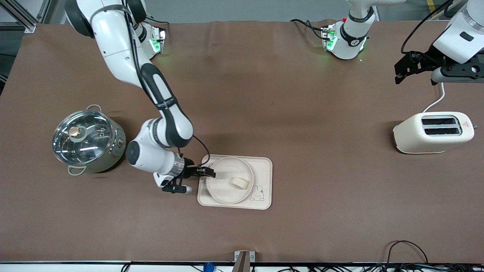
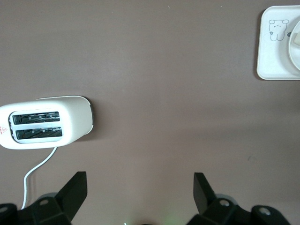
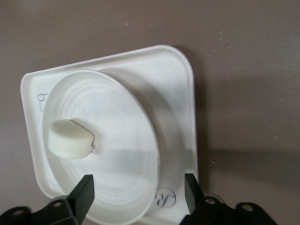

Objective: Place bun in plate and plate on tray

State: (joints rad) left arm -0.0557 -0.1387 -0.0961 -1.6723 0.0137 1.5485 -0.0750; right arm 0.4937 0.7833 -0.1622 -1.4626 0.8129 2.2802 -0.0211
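The bun (image 1: 239,183) lies in the round plate (image 1: 223,190), toward the rabbit drawing. The plate rests on the rectangular tray (image 1: 264,166), at the tray's end toward the right arm. My right gripper (image 1: 210,173) is open at the plate's rim on that side. In the right wrist view its fingers stand apart around the plate's edge (image 3: 122,140), with the bun (image 3: 70,138) and the tray (image 3: 180,93) ahead of my right gripper (image 3: 138,190). My left gripper (image 1: 397,74) is open and empty, up over the table near the toaster; it waits. The left wrist view shows my left gripper (image 2: 140,187) open and a corner of the tray (image 2: 267,51).
A steel pot with a glass lid (image 1: 87,141) stands beside the right arm's wrist. A cream two-slot toaster (image 1: 433,132) with a white cable stands toward the left arm's end; it also shows in the left wrist view (image 2: 47,123). Brown cloth covers the table.
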